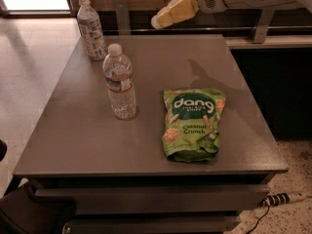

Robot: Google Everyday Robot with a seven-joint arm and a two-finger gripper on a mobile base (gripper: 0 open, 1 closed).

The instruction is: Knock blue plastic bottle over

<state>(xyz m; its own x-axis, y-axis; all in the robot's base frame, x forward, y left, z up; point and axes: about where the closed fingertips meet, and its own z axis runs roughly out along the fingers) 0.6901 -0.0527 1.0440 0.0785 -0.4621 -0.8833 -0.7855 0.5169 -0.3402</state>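
The blue plastic bottle (91, 28) stands upright at the far left corner of the grey table (78, 135). It has a white cap and a tall pale label. My gripper (161, 20), with yellowish fingers, hangs above the table's far edge near the middle. It is to the right of the blue bottle and well apart from it, with its tips pointing left toward it.
A clear water bottle (120, 82) with a red-and-white label band stands upright at the table's left middle. A green snack bag (193, 123) lies flat to its right. A power strip (282, 198) lies on the floor at lower right.
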